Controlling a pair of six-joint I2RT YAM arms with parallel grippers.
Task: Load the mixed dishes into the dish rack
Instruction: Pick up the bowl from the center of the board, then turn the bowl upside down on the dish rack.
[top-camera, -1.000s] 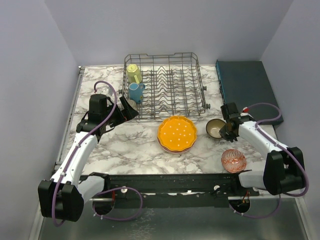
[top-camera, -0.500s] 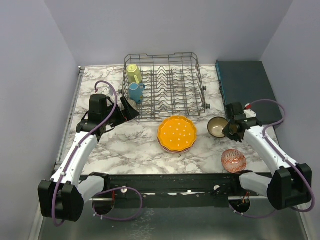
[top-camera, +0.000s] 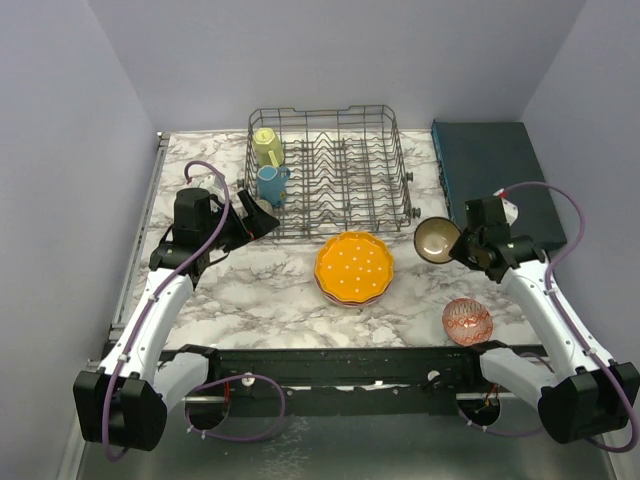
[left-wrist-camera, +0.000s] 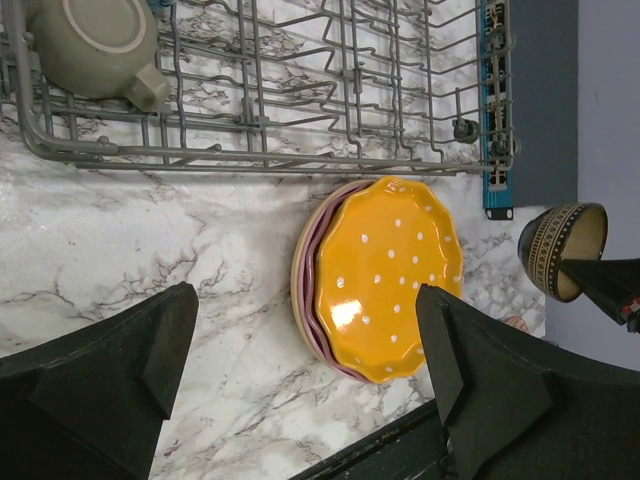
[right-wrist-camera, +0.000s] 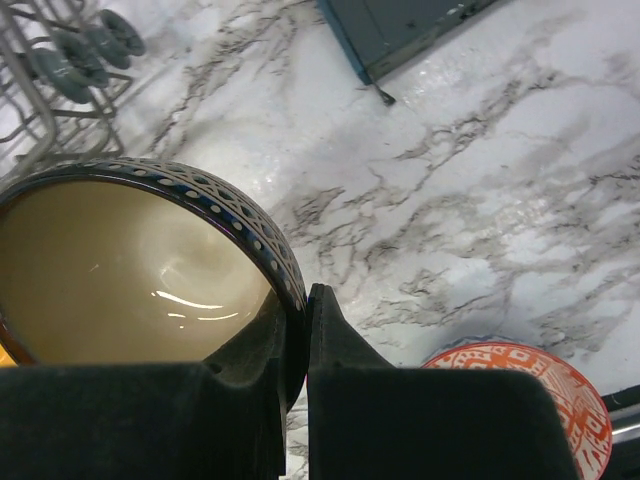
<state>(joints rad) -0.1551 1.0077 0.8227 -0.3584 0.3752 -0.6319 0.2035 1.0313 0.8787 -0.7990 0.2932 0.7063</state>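
The dish rack (top-camera: 335, 170) stands at the back of the table with a yellow mug (top-camera: 266, 147) and a blue mug (top-camera: 270, 183) in its left side. A grey-olive mug (left-wrist-camera: 95, 45) lies in its near left corner. My left gripper (top-camera: 256, 217) hovers open by that corner, nothing between its fingers. An orange dotted plate (top-camera: 353, 267) lies on a pink plate (left-wrist-camera: 312, 300) in front of the rack. My right gripper (top-camera: 458, 246) is shut on the rim of the dark brown bowl (top-camera: 437, 240), held off the table and tipped on its side. A red-patterned bowl (top-camera: 467, 321) lies upside down at the near right.
A flat dark teal box (top-camera: 495, 175) lies at the back right, next to the rack's right end. The table's black front rail (top-camera: 340, 365) runs along the near edge. Walls close in on both sides.
My right gripper has lifted the dark brown bowl off the table, carried it up and slightly right, and tipped it onto its side. The left arm has barely shifted.
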